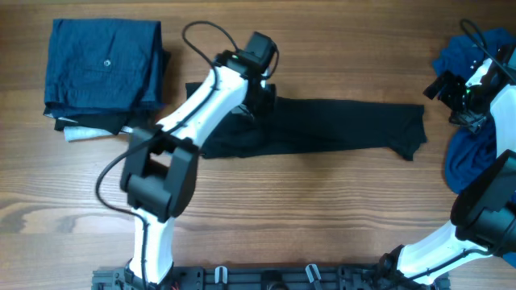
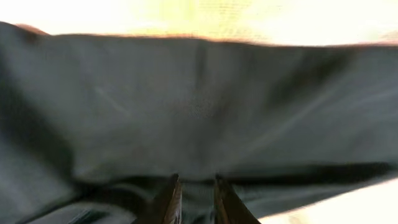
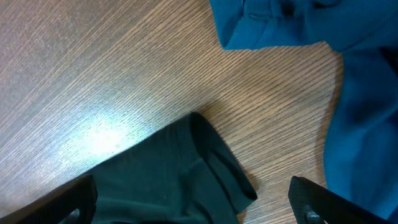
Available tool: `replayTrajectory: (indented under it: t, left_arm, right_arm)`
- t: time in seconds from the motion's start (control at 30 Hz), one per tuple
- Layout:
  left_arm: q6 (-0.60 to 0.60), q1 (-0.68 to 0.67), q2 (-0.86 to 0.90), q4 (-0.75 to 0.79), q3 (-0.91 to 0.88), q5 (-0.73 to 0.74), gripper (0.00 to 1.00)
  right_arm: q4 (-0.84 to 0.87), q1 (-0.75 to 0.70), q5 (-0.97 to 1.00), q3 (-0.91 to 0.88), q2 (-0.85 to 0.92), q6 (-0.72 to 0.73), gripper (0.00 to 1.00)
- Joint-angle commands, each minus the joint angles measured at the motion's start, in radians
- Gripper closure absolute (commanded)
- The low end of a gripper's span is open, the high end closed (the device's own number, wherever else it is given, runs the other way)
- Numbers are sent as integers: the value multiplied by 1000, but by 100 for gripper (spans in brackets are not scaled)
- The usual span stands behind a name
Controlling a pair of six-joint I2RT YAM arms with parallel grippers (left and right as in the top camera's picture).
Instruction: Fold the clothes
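We see a long black shirt lying flat in the middle of the wooden table. It is folded into a long strip that runs from 9 o'clock to 3 o'clock. One sleeve end sticks out at the 3 o'clock end.

The left arm reaches from 6 o'clock up over the 9 o'clock end of the black shirt. The left gripper sits right on that end, near the shirt's 12 o'clock edge. In the left wrist view its two fingers are close together, with only a thin gap. Dark cloth fills almost the whole view and shows in the gap too. We cannot tell if the jaws pinch the cloth or just rest on it.

The right gripper hangs at 3 o'clock, above the sleeve end of the black shirt. Its jaws are wide apart and hold nothing. In the right wrist view one finger shows at 7 o'clock and the other at 5 o'clock, with the black sleeve between them, down on the table.

A loose blue pile lies at 3 o'clock, just beside the sleeve end. They do not touch.

A folded blue cloth sits at 10 o'clock, well apart from the blue pile. It lies on top of something dark with a bit of white peeking out at its 6 o'clock edge.
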Motion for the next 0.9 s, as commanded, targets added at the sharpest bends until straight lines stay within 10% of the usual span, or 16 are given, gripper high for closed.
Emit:
replayTrajectory:
  t: [0.0, 0.43, 0.87]
  left_arm:
    - [-42, -21, 73, -33, 3, -27, 87]
    - [-51, -161, 106, -95, 3, -64, 89]
    - [-51, 127, -89, -191, 38, -76, 75]
  right_arm:
    - [3, 3, 13, 12, -18, -7, 1]
    - [3, 3, 13, 12, -18, -7, 1]
    - [3, 3, 13, 12, -18, -7, 0]
